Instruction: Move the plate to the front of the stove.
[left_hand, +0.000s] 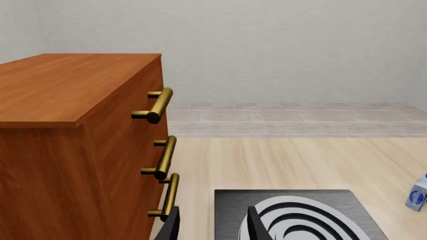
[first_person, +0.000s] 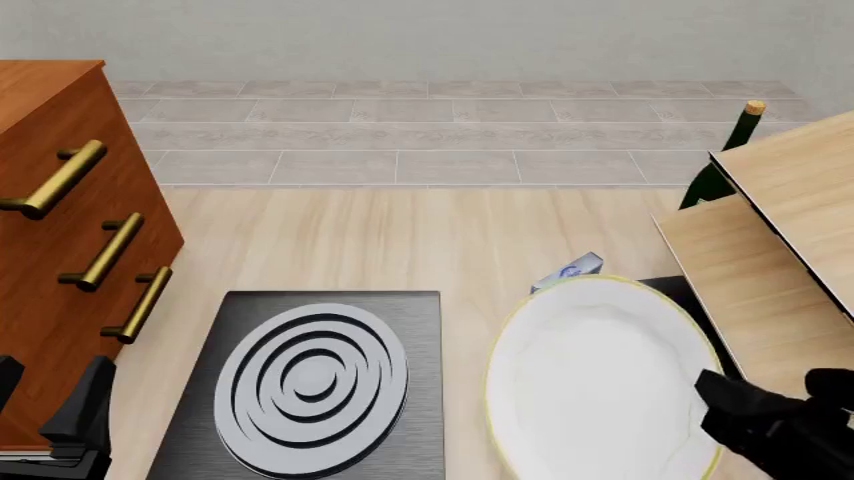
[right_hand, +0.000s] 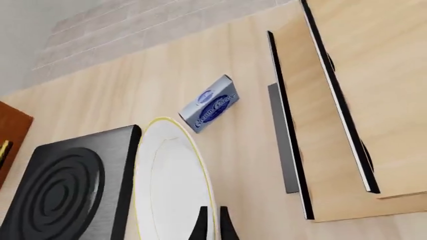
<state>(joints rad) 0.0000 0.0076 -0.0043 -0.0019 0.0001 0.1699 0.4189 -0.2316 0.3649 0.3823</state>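
My right tool (right_hand: 212, 225) gripped the plate (first_person: 601, 385) by its near right edge, the two fingers pinched narrow over the yellow-gold rim. In the front view the plate sat tilted above the bench (first_person: 400, 240), to the right of the stove (first_person: 314, 385) and close beside it, with its far edge near a small blue and white carton (right_hand: 210, 104). The plate's near edge ran out of the bottom of the picture. My left tool (left_hand: 213, 225) hung at the near left corner of the stove, next to the wooden drawer cabinet (first_person: 60, 250) with its brass handles (left_hand: 157, 105). Its fingers stood apart with nothing between them. A light wooden shelf unit (first_person: 774, 250) stood on the right, and a green bottle (first_person: 714, 170) showed behind it.
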